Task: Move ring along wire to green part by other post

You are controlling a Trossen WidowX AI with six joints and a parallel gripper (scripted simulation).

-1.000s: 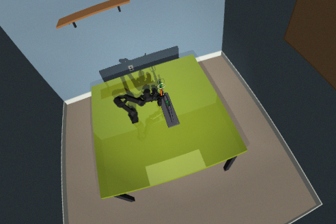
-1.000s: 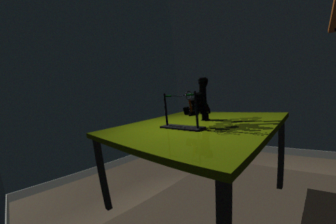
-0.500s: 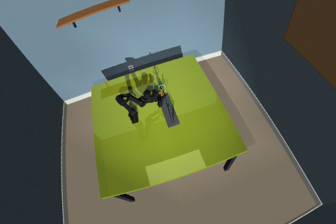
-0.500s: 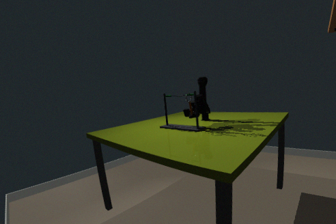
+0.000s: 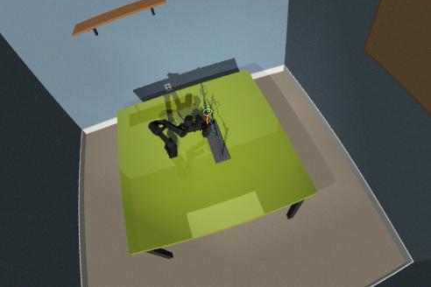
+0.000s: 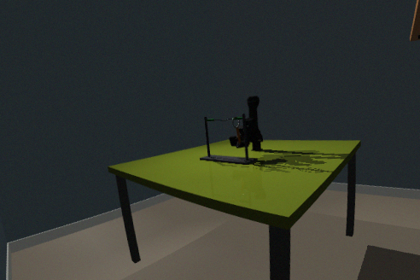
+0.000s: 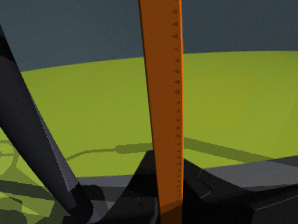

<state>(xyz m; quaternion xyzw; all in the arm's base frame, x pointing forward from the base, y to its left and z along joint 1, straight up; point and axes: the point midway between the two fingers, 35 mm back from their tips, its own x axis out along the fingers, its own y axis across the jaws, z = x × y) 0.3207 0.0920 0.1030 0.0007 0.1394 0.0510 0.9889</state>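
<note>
The ring (image 5: 204, 113) (image 6: 232, 123) is upright at the inner end of the right-hand green part (image 6: 241, 118) in the exterior view; the wire appears to pass through its top. Whether they touch is too small to tell. Its orange handle (image 5: 208, 119) (image 6: 238, 133) (image 7: 165, 100) points down. My gripper (image 6: 239, 140) (image 7: 157, 156) is shut on the handle's lower part, below the wire and near the right post (image 6: 246, 148). The other green part (image 6: 210, 119) is by the left post (image 6: 207, 139). The grey wire (image 6: 222, 119) runs between the green parts.
The dark base board (image 5: 222, 157) (image 6: 226, 160) bears both posts on the green table (image 5: 175, 199) (image 6: 192, 177). A dark post (image 7: 35, 132) stands close at the left in the wrist view. The arm (image 5: 164, 138) reaches in from one side. Shadows lie on the table.
</note>
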